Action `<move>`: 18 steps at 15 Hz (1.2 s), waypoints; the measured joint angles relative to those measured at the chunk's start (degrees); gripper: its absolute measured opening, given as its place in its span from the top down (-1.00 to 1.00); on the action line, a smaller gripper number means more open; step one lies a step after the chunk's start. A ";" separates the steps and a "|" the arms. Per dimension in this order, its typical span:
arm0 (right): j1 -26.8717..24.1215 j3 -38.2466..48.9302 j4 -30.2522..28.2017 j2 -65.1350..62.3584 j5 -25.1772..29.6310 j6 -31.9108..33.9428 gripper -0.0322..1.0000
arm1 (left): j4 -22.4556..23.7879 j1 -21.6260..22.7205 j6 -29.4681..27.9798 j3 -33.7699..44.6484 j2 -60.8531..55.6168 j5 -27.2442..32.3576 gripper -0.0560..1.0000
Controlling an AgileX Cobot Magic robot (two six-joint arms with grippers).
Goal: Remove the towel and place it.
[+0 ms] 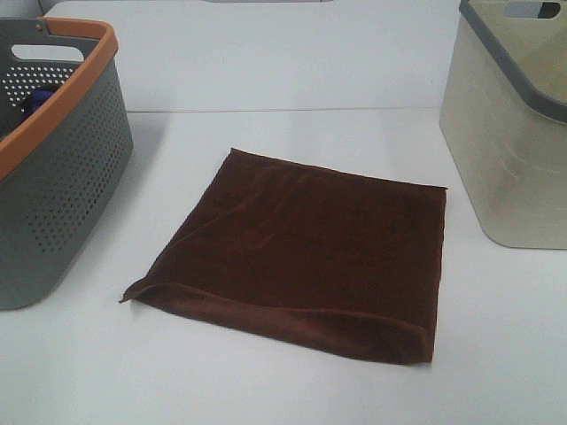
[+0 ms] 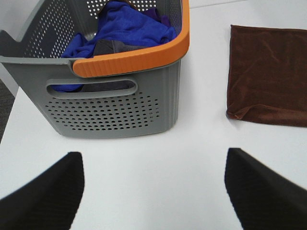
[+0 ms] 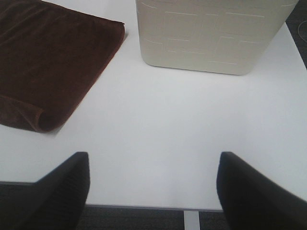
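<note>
A dark brown towel (image 1: 301, 252) lies spread flat in the middle of the white table, its front edge slightly rolled. It also shows in the left wrist view (image 2: 268, 76) and in the right wrist view (image 3: 45, 62). My left gripper (image 2: 151, 191) is open and empty, above the table in front of the grey basket (image 2: 115, 91). My right gripper (image 3: 151, 191) is open and empty, over the table's front edge near the beige basket (image 3: 211, 33). Neither gripper shows in the exterior high view.
A grey perforated basket with an orange rim (image 1: 53, 168) stands at the left and holds blue cloth (image 2: 122, 26). A beige basket with a grey rim (image 1: 514, 133) stands at the right. The table's front edge (image 3: 144, 207) shows in the right wrist view.
</note>
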 joint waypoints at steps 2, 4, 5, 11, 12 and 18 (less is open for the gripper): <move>0.00 0.00 0.17 0.00 0.00 0.00 -0.48 | -0.06 0.00 0.00 0.00 0.00 -0.69 -0.54; 0.00 0.00 0.17 0.00 0.00 0.00 -0.48 | -0.06 0.00 0.00 0.00 0.00 -0.80 -0.54; -0.06 0.00 0.17 0.00 0.00 -0.17 -0.48 | -0.06 0.00 0.06 0.00 0.00 -0.80 -0.54; -5.56 0.00 0.11 0.00 0.00 -1.15 -0.48 | -0.46 -0.23 0.00 0.00 0.00 -0.80 -0.54; -5.56 0.00 0.11 0.00 0.00 -1.15 -0.48 | -0.46 -0.23 0.00 0.00 0.00 -0.80 -0.54; -5.56 0.00 0.11 0.00 0.00 -1.15 -0.48 | -0.52 -0.23 0.00 0.00 0.00 -0.80 -0.54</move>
